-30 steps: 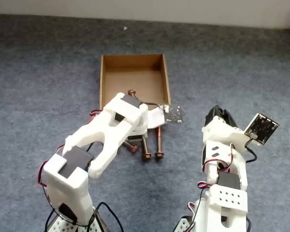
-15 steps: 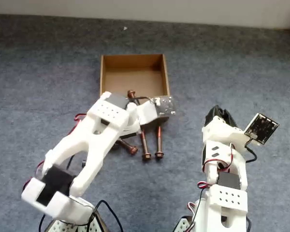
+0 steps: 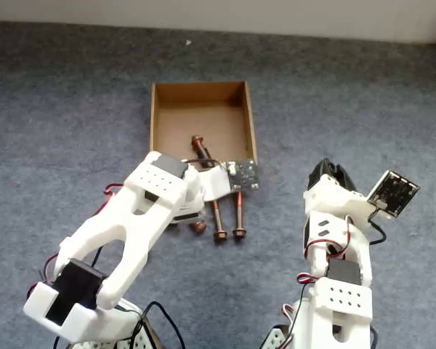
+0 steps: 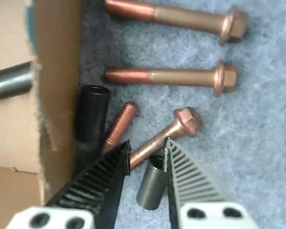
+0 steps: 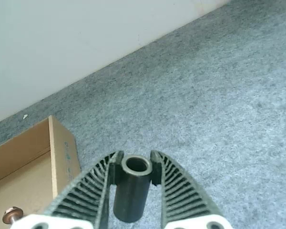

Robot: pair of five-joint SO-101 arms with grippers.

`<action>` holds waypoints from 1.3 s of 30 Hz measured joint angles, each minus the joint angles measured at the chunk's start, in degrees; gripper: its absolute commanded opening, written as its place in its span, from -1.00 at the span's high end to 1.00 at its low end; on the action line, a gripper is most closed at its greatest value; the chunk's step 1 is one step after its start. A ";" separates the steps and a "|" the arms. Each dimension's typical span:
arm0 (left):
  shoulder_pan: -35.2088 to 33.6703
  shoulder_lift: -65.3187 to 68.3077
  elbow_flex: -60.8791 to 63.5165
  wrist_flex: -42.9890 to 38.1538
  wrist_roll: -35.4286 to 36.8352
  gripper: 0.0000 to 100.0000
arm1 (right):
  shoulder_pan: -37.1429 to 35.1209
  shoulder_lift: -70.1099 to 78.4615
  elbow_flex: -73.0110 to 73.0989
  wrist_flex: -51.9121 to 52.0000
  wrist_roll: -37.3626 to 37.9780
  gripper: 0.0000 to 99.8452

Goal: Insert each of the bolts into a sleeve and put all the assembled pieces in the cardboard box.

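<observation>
Left jaws released, set low beside the box [image 4: 57, 95]. A grey sleeve [image 4: 151, 188] lies between them, ungripped, with a bolt [image 4: 164, 134] across their tips. Right jaws clenched on a black sleeve [image 5: 131, 188], held upright, apart from the box.

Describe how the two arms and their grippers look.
The left arm and right arm are white plastic shells with black motor blocks and thin red, black and white cables. The left gripper and right gripper have dark ribbed tapering fingers on white bases.
</observation>
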 measured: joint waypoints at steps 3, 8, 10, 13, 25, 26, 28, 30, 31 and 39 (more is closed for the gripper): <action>0.00 0.00 1.05 -0.44 -2.20 0.72 | 0.00 0.00 0.00 0.00 0.00 0.99; 0.00 1.05 1.76 -4.57 -3.16 0.71 | 0.00 0.00 0.00 0.00 0.00 0.99; 0.00 3.34 0.97 -5.63 -3.25 0.72 | 0.00 0.00 0.00 0.00 0.00 0.99; 0.00 9.14 -3.34 -6.15 -3.34 0.72 | 0.00 0.00 0.00 0.00 0.00 0.99; 0.00 12.92 -7.74 -2.90 -3.60 0.87 | 0.00 0.00 0.00 0.00 0.00 0.99; -0.09 11.78 -7.74 -2.37 -3.16 0.87 | 0.00 0.00 0.00 0.00 0.00 0.99; -0.44 8.79 -7.03 -2.11 -1.58 0.87 | 0.00 0.00 0.00 0.00 0.00 0.99; -0.44 5.36 -5.36 -1.85 -1.14 0.84 | 0.00 0.00 0.00 0.00 0.00 0.99; -0.44 3.69 -4.22 -1.85 -1.05 0.80 | 0.00 0.00 0.00 0.00 0.00 0.99; -0.18 -5.10 5.27 -2.90 -0.88 0.70 | 0.00 0.00 0.00 0.00 0.00 0.99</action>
